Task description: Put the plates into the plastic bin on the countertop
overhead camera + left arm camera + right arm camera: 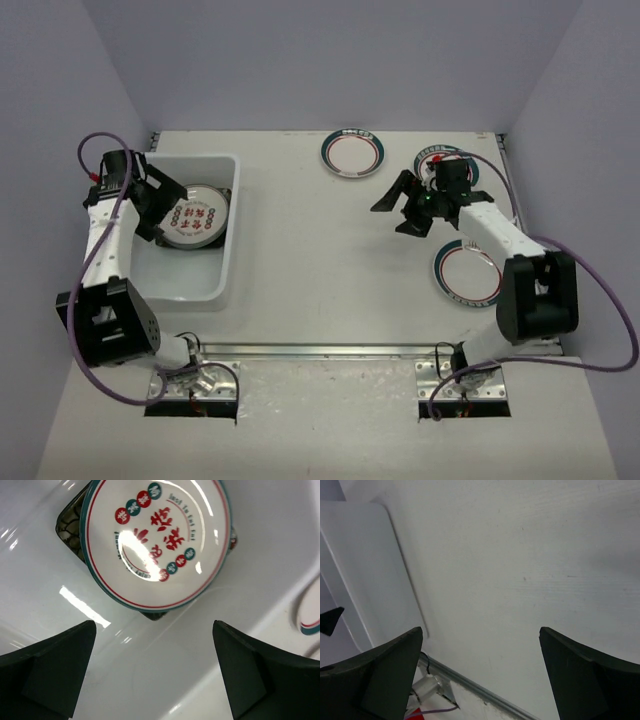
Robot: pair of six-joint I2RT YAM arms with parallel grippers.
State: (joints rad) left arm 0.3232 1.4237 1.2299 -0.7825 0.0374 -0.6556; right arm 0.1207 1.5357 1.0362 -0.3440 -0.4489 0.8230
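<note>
The plastic bin (185, 272) stands at the left of the countertop (320, 250). Inside it a round white plate with red characters (196, 214) lies on a square black plate (70, 525). My left gripper (168, 212) hovers open inside the bin; in the left wrist view it (154, 630) has bare bin floor between its fingers, just short of the round plate (155, 540). My right gripper (395, 215) hangs open over the countertop with nothing between its fingers (480, 635). Three round plates lie outside the bin: one at the back (352, 152), one behind the right arm (436, 158), one near the right edge (465, 272).
A metal rail (320, 350) runs along the countertop's near edge, also seen in the right wrist view (470, 687). Grey walls enclose the left, back and right sides. The bin's outer wall (365, 570) shows at the left of the right wrist view.
</note>
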